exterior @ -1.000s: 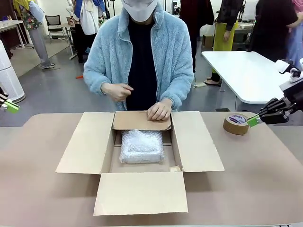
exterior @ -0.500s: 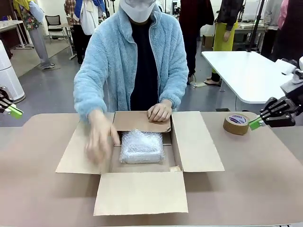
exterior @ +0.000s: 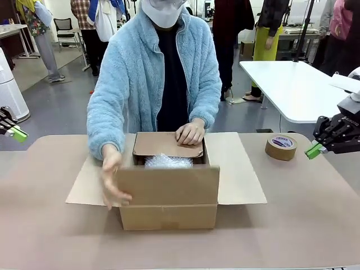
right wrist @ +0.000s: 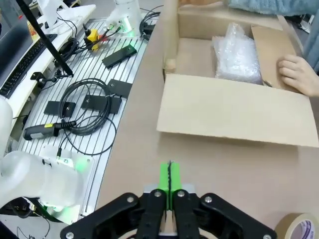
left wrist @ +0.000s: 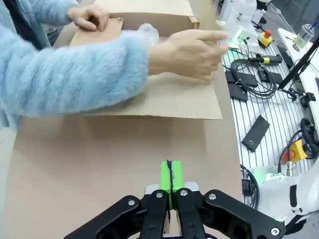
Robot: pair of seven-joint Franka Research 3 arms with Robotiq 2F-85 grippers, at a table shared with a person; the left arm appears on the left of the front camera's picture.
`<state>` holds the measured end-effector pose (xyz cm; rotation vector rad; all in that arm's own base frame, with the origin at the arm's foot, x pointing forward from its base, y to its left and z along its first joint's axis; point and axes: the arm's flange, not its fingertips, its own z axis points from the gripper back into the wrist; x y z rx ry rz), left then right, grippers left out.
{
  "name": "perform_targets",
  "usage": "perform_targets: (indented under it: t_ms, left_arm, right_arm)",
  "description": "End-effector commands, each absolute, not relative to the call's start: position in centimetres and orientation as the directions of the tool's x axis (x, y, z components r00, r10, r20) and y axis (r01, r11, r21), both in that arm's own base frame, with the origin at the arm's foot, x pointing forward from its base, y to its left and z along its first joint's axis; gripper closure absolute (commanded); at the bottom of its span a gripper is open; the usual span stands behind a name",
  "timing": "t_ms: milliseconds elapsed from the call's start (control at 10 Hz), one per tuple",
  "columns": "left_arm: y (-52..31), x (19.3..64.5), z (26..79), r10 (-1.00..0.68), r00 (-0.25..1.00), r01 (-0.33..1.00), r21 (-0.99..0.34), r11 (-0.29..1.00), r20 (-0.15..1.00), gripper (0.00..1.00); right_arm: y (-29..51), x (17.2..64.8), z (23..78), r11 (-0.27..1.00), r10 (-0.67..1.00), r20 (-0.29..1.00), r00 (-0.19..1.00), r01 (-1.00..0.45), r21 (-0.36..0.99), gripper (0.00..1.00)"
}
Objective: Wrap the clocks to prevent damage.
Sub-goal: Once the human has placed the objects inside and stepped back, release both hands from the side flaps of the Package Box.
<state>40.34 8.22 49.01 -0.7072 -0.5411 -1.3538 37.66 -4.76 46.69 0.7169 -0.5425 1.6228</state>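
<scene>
- I see the cardboard box point(exterior: 167, 194) at the middle of the table point(exterior: 292, 225), with the bubble-wrapped clock point(exterior: 168, 162) lying inside it.
- The near flap point(exterior: 169, 183) stands upright at the box's 6 o'clock side. One hand point(exterior: 112, 181) of the person grips its corner, so it hides most of the bundle from the front camera.
- The far flap point(exterior: 163, 144) is folded in at 12 o'clock, and the person's other hand point(exterior: 190, 133) presses on it.
- Both side flaps are spread open above the table at 9 and 3 o'clock.
- A tape roll point(exterior: 280, 147) lies flat at about 2 o'clock from the box, well apart from it.
- What shows of the bundle runs from 9 to 3 o'clock. Under the wrap I cannot tell which way the clock faces.
- The left gripper point(exterior: 17, 134) hangs at the 9 o'clock edge, pads pressed together and holding nothing.
- The right gripper point(exterior: 313, 150) hangs at 3 o'clock, near the tape roll, also pinched together and holding nothing.
- From the left wrist, a blue sleeve point(left wrist: 70, 74) crosses the box.
</scene>
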Motion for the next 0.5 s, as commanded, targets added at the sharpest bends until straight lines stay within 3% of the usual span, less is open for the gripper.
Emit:
perform_targets:
  t_ms: [0, 200, 400]
  left_arm:
    - [8.08, 40.12, 49.29, -0.667, 0.137, 0.990, -0.112, 0.080, 0.733, 0.99]
    - [8.33, 40.28, 49.16, -0.680, 0.150, 0.988, -0.139, 0.071, 0.717, 0.99]
    - [8.33, 40.28, 49.16, -0.680, 0.150, 0.988, -0.139, 0.071, 0.717, 0.99]
  right_arm:
    - [-4.89, 38.55, 46.48, -0.144, 0.678, 0.733, -0.063, -0.988, 0.049, 0.99]
    - [-5.09, 39.04, 45.88, -0.082, 0.662, 0.750, -0.024, -0.996, 0.041, 0.99]
    - [-5.08, 38.52, 46.25, -0.138, 0.693, 0.719, -0.054, -0.989, 0.059, 0.99]
